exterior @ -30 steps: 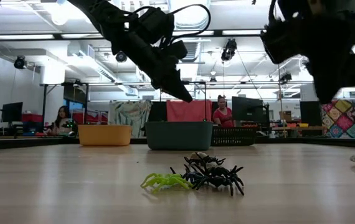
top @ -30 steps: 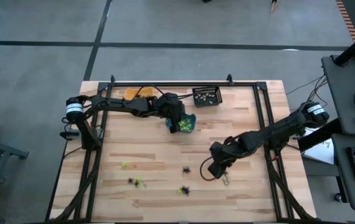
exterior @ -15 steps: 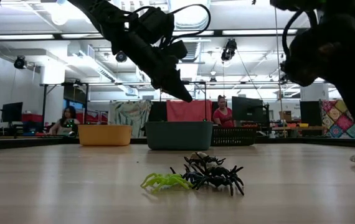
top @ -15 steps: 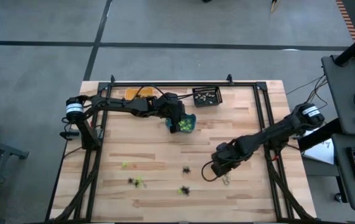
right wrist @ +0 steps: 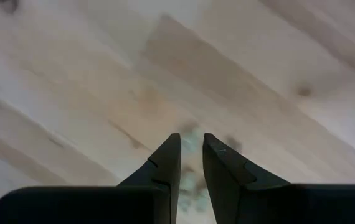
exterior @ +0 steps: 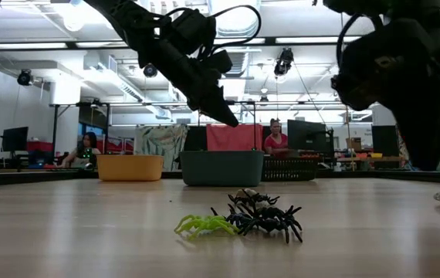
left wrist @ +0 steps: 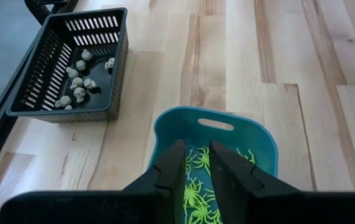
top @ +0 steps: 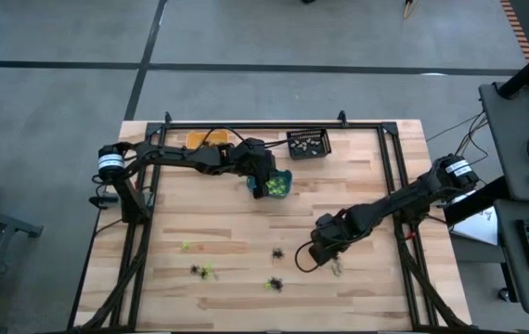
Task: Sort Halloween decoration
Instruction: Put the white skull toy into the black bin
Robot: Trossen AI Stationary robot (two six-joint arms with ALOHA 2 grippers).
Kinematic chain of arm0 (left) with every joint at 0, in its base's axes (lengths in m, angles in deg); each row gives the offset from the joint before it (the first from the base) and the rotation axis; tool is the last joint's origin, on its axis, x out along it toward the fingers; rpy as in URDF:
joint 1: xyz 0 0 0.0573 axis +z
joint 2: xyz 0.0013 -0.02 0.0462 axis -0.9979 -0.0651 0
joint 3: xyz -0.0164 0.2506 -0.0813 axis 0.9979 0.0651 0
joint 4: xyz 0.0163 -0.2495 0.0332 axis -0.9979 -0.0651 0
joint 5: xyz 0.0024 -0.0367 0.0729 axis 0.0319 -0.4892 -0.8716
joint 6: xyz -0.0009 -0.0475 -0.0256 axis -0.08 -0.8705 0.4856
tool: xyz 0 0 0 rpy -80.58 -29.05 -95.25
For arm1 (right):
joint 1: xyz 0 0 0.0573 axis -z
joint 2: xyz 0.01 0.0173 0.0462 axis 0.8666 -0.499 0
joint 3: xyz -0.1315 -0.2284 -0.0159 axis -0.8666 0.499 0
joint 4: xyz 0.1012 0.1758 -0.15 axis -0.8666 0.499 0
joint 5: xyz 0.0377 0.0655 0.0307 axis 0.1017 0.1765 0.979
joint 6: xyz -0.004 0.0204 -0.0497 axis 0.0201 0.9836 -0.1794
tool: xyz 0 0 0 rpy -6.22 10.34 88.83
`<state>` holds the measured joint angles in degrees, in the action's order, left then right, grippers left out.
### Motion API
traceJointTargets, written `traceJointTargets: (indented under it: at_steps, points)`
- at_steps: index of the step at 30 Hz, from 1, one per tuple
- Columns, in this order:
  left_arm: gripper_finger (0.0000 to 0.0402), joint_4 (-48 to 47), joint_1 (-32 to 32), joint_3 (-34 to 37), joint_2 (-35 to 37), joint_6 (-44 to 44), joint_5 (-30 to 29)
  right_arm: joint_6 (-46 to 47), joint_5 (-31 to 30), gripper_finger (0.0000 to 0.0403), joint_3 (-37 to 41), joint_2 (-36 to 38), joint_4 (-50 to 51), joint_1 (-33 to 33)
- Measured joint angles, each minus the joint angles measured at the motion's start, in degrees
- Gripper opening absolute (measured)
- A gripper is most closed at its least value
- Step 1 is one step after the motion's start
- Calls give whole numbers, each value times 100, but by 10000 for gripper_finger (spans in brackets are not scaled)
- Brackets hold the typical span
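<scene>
Small spider trinkets lie on the wooden table: a lime one, two black and lime pairs and two black ones. The low view shows a close clump of them. My left gripper hangs over the teal bin, which holds lime spiders; its fingers stand a narrow gap apart with nothing between them. My right gripper points down just above a pale trinket on the table near the front right. It too is narrowly open and does not touch the trinket.
A black basket with pale skull pieces and an orange bin stand along the far edge beside the teal bin. A dark frame rail borders the table. Bare wood lies between the bins and the loose spiders. People sit in the room beyond.
My right gripper has sunk toward the table over the pale trinket and rolled at the wrist; its finger gap looks unchanged. My left gripper has stayed over the teal bin.
</scene>
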<state>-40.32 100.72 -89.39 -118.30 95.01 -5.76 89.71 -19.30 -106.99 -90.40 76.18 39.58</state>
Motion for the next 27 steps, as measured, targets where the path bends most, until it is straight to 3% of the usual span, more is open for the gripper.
traceJointTargets:
  at_steps: [27]
  points:
    - [55,-11,0,0,0,-1,2,54,177,59,-70,-643,-248,-65]
